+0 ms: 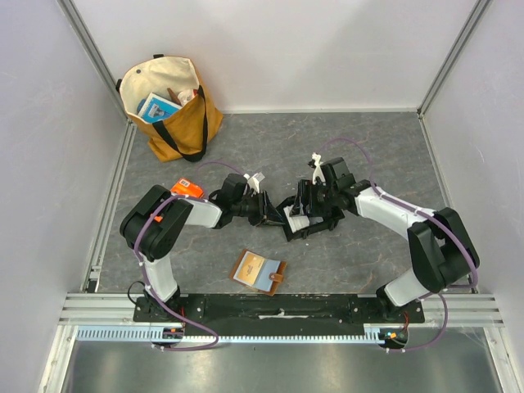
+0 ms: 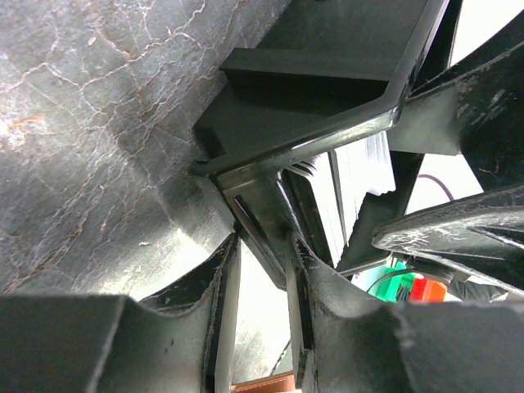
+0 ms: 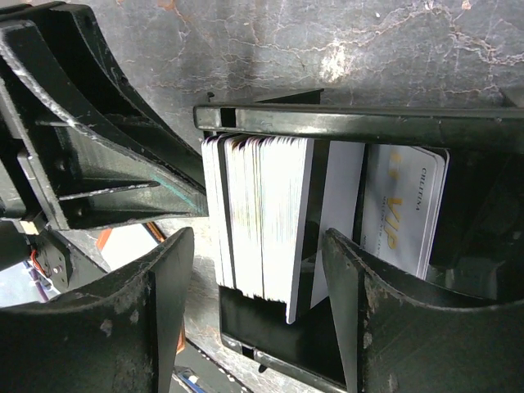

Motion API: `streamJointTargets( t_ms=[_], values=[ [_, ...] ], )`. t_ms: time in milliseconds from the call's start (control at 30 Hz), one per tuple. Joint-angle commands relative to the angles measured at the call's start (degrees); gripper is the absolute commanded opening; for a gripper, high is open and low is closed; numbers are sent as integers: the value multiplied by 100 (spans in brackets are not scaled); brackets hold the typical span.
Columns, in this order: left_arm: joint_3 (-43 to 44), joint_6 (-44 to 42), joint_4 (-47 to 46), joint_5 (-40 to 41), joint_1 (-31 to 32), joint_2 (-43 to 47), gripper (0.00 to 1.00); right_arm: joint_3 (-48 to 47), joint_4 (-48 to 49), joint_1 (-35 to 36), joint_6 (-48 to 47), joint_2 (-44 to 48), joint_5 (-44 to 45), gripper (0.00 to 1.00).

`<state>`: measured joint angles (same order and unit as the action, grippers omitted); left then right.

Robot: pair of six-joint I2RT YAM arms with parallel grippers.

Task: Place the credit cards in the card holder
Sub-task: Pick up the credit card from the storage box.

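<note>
At the middle of the table, both arms meet at a black tray (image 1: 293,228) held between them. The left gripper (image 2: 260,255) appears clamped on one wall of the tray, though its wrist view is so close and dark that the exact hold is hard to make out. The right gripper (image 3: 255,239) is spread, with one finger on each side of the credit cards (image 3: 258,217). These stand on edge as a tight stack inside the tray. A looser card with gold lettering (image 3: 405,209) leans to the right of the stack, partly behind the right-hand finger. Nothing is pinched yet.

The card holder (image 1: 258,272) lies near the front edge of the table, between the two arm bases and well apart from both grippers. It holds a gold card in its left pocket.

The step in hand looks like taking cards out of the tray, so the task is at an early stage. The next move calls for the right fingers to close squarely on the stack, or on a few cards of it. They would then draw the cards straight out of the tray's open side while the left arm keeps the tray steady. After that comes the carry toward the holder at the near edge.
</note>
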<state>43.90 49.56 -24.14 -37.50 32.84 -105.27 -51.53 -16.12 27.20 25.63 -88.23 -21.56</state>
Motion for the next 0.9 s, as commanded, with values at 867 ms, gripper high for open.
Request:
streamJointTargets(
  t_ms=[867],
  values=[
    [172,177,-486,-144,47,-2,34,29,267,-83,338,367,-700,43]
  ],
)
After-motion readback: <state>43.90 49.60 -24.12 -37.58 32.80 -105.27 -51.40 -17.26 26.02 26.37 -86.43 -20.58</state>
